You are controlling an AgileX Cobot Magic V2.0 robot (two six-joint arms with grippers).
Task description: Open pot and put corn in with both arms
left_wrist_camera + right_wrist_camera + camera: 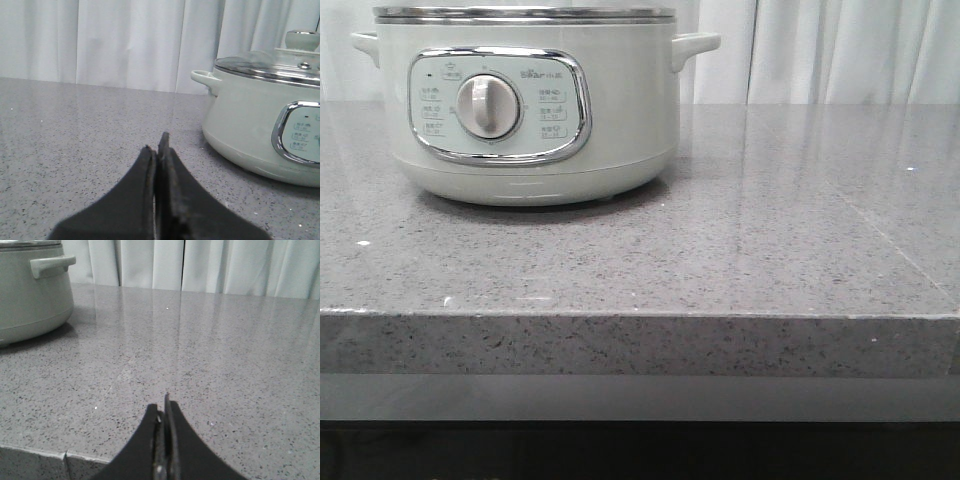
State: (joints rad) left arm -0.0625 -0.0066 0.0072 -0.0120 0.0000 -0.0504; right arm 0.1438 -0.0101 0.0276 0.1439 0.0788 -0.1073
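The pot [525, 100] stands on the grey stone counter [720, 260], toward the robot's left and well back from the front edge, its dial panel [498, 106] facing forward. Its glass lid [270, 65] sits on the rim with the knob [302, 39] upright on top, as the left wrist view shows. The left gripper [160, 150] hangs low over the counter to the pot's left, its two black fingers pressed together with nothing between them; the right gripper [164, 412] hangs near the counter's front edge to the pot's right, likewise pinched closed and empty, with the pot's side handle [52, 265] well apart from it. No corn appears on the stretch of counter in view (whether any lies inside the pot cannot be told, since the glass reads only as haze and glare). A closed pot with both arms drawn back fits two readings: a lid yet to be lifted, or a lid set back on with the corn already within. The pictures do not settle which, so no move can fairly be called for.
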